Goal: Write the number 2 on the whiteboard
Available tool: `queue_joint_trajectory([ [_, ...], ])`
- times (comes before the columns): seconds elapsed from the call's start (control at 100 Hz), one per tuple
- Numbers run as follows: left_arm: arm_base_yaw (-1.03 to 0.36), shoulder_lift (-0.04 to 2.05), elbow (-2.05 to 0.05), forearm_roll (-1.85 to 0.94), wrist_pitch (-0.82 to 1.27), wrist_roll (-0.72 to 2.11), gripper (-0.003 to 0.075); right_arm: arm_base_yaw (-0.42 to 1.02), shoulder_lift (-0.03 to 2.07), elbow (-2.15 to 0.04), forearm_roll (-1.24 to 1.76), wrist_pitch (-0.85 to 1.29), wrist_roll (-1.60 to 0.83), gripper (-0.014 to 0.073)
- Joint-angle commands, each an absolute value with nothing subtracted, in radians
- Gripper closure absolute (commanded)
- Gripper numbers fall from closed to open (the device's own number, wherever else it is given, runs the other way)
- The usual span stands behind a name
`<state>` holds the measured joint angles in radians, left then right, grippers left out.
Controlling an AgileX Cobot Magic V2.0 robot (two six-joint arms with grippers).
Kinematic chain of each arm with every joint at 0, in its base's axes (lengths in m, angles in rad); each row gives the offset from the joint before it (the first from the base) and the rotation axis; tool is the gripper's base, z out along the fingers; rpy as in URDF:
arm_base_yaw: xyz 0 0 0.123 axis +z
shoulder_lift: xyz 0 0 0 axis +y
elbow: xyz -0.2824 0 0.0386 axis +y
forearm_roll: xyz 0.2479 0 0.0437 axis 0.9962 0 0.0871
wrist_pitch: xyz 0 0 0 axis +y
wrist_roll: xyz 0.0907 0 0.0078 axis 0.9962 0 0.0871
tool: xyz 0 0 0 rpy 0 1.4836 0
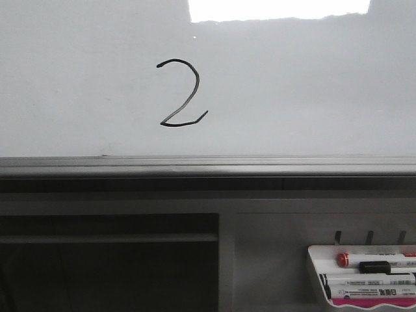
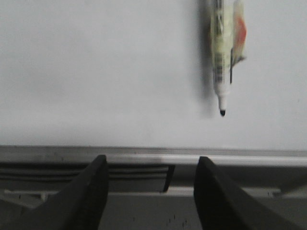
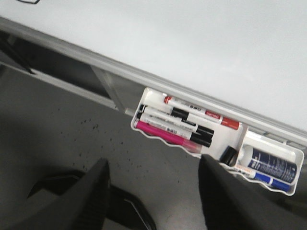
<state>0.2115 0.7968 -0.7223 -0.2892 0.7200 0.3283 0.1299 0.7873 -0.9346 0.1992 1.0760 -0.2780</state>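
Nearest your lenses are the grippers themselves: the left gripper (image 2: pixel 151 191) has its jaws well apart with nothing between them, and the right gripper (image 3: pixel 153 196) likewise stands open and empty over the grey floor below the board.

You can take the writing as done, as far as these views show. The number 2 (image 1: pixel 182 93) sits on the whiteboard (image 1: pixel 312 97) in thin black line, left of centre and a little above the grey lower rail (image 1: pixel 208 166) — curved top, long diagonal, short base stroke angled up at its end. It reads cleanly as a 2.

What looks unfinished is the marker. In the left wrist view an uncapped marker (image 2: pixel 221 57) appears against the board's surface with its black tip pointing toward the rail; neither gripper holds it, and you cannot tell from this view what keeps it there. Whether it should go back is your call.

The white tray (image 3: pixel 148 98) hanging under the rail holds several markers — a red-capped marker (image 3: pixel 201 114), black-capped ones, and a pink marker (image 3: pixel 165 136) — with a blue-labelled bottle (image 3: pixel 268 163) in the adjoining compartment. Print runs along the barrels and the bottle label, and there is a barcode on the loose marker, but none of it is sharp enough to read; no brand can be made out.
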Motion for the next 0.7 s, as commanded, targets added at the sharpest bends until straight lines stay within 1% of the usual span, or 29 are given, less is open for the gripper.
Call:
queue_joint_trajectory([
  [0.0,0.191,0.713,-0.721,-0.323,0.582,0.295,0.0351,0.123,0.735,-0.854,0.2,0.862,-0.244,0.0237],
  [0.07,0.147,0.66,-0.685,-0.32,0.531,0.295,0.0351,0.123,0.691,-0.781,0.198,0.746,-0.218,0.0273],
  [0.21,0.043,0.546,-0.607,-0.268,0.424,0.295,0.0351,0.123,0.585,-0.666,0.198,0.543,-0.182,0.0388],
  [0.31,0.016,0.484,-0.568,-0.259,0.363,0.295,0.0352,0.123,0.505,-0.583,0.198,0.41,-0.182,0.0455],
  [0.37,0.014,0.457,-0.544,-0.259,0.334,0.295,0.0367,0.123,0.467,-0.538,0.201,0.342,-0.182,0.0496],
  [0.44,0.014,0.438,-0.519,-0.259,0.3,0.295,0.0437,0.123,0.428,-0.487,0.2,0.271,-0.182,0.056],
  [0.46,0.014,0.433,-0.512,-0.261,0.284,0.295,0.048,0.123,0.415,-0.469,0.2,0.248,-0.182,0.0589],
  [0.51,0.014,0.429,-0.505,-0.269,0.263,0.295,0.0552,0.123,0.401,-0.447,0.2,0.219,-0.182,0.0636],
  [0.53,0.014,0.427,-0.504,-0.271,0.251,0.295,0.0602,0.123,0.394,-0.434,0.2,0.202,-0.182,0.0663],
  [0.61,0.014,0.427,-0.502,-0.28,0.219,0.291,0.0731,0.123,0.39,-0.408,0.203,0.155,-0.182,0.0668],
  [0.69,0.014,0.427,-0.491,-0.304,0.177,0.291,0.074,0.123,0.39,-0.387,0.228,0.096,-0.179,0.0668],
])
